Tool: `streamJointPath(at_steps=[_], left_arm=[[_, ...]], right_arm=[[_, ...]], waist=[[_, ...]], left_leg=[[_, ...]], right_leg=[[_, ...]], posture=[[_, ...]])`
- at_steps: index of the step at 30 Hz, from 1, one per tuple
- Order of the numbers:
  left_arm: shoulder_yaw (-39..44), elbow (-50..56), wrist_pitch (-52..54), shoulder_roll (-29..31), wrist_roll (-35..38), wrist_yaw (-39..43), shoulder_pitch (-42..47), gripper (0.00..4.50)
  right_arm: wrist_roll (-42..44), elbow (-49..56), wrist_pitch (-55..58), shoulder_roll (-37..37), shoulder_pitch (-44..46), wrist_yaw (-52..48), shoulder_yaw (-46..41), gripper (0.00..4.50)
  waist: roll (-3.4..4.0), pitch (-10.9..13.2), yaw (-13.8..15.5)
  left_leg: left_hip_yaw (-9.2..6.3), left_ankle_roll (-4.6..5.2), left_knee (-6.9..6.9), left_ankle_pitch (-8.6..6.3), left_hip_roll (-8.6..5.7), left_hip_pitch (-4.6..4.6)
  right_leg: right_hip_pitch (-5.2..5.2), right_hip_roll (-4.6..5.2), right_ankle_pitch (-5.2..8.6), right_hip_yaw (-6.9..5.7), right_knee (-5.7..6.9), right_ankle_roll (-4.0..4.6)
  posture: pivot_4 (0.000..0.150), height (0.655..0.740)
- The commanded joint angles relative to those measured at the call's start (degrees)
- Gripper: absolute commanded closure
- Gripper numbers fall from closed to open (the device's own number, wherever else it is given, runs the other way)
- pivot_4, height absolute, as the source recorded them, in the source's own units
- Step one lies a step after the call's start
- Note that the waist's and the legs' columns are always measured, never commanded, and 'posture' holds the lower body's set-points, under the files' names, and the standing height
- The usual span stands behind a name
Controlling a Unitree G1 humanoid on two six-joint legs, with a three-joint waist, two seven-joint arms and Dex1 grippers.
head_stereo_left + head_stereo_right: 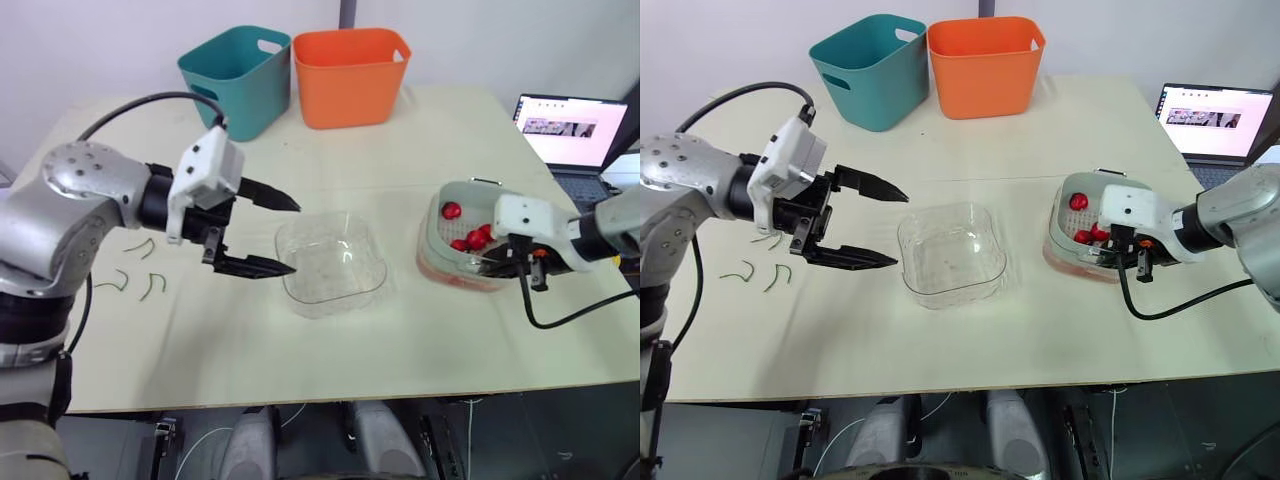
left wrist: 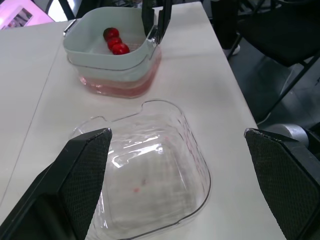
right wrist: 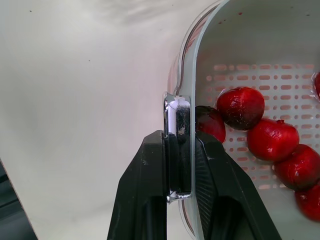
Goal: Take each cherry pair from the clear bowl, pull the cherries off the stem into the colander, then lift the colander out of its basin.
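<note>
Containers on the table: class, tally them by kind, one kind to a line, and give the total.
teal bin: 1
orange bin: 1
clear bowl: 1
white colander: 1
pink basin: 1
Total: 5

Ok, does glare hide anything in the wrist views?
Left wrist view: pale glints on the clear bowl, its bottom readable. Right wrist view: the colander handle shines bright in the right claw; the cherries show small glints.
</note>
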State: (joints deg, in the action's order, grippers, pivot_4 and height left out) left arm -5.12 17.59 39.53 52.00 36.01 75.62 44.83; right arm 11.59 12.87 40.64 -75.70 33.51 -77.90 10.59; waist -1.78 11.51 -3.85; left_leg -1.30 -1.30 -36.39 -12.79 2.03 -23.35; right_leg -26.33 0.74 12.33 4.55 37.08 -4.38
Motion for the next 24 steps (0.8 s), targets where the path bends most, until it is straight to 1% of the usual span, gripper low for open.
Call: streamJointPath(at_steps=[1,16,24], left_arm=[[0.5,-0.9,-1.6,0.0,-0.9,0.8,0.7,0.0],[0.6,-5.7,-4.6,-1.1,-4.0,1.0,0.8,0.0],[0.9,-7.5,-5.8,-1.6,-5.1,0.6,1.0,0.0]], right_arm=[[0.2,0.8,-0.4,-2.3,3.0,-0.9,-3.8,4.08],[0.8,-1.9,-1.6,-3.9,8.8,-6.8,-4.4,4.08],[1.5,-1.9,-1.2,-3.8,9.7,-8.9,-4.6,4.08]], waist=[[0.0,0.0,0.0],[0.0,0.0,-0.1],[0.01,0.0,-0.1]], left_leg=[[0.0,0.0,0.0,0.0,0.0,0.0],[0.0,0.0,0.0,0.0,0.01,0.01],[0.0,0.0,-0.01,0.0,0.0,0.01]], right_leg=[[0.0,0.0,0.0,0.0,0.0,0.0],[-0.01,0.0,0.0,0.0,0.02,0.0],[-0.01,0.0,0.0,0.0,0.03,0.0]], posture=[[0.15,0.74],[0.15,0.74],[0.15,0.74]])
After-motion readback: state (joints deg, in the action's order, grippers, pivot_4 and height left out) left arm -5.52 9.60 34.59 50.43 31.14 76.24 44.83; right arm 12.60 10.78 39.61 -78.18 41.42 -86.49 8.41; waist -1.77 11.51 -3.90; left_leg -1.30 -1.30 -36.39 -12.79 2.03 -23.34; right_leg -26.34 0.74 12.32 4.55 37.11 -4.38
